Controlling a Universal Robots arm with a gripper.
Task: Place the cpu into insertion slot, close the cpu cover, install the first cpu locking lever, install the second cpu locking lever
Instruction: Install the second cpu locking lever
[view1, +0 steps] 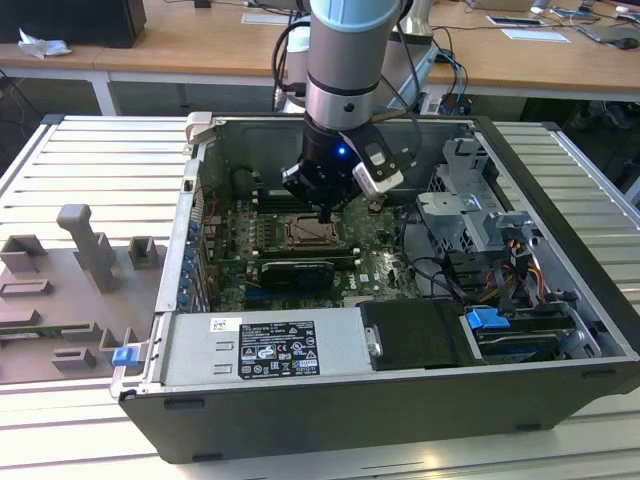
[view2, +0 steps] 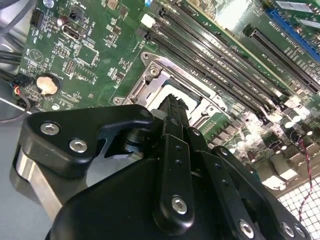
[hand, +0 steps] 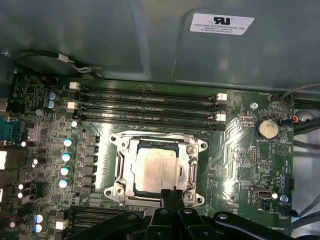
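The cpu (hand: 155, 169) lies flat in the insertion slot (hand: 116, 189), its pale metal top showing in the first wrist view. The cpu cover (hand: 192, 165), a silver frame, lies down around the chip. My gripper (hand: 172, 195) hangs just over the socket's near edge, fingers pressed together with nothing visible between them. In the second wrist view the gripper (view2: 172, 101) points down at the cpu (view2: 159, 104) inside the insertion slot (view2: 150, 70). In the exterior view the gripper (view1: 325, 212) stands over the insertion slot (view1: 310, 235) inside the open computer case. Whether the locking levers are latched is unclear.
Long black memory slots (hand: 150, 102) run beside the socket. A round coin battery (hand: 266, 128) sits on the green board. The case walls (view1: 330, 400), a drive cage (view1: 470, 215) and cables (view1: 440, 270) surround the board. Grey fixtures (view1: 90, 245) stand at the exterior view's left.
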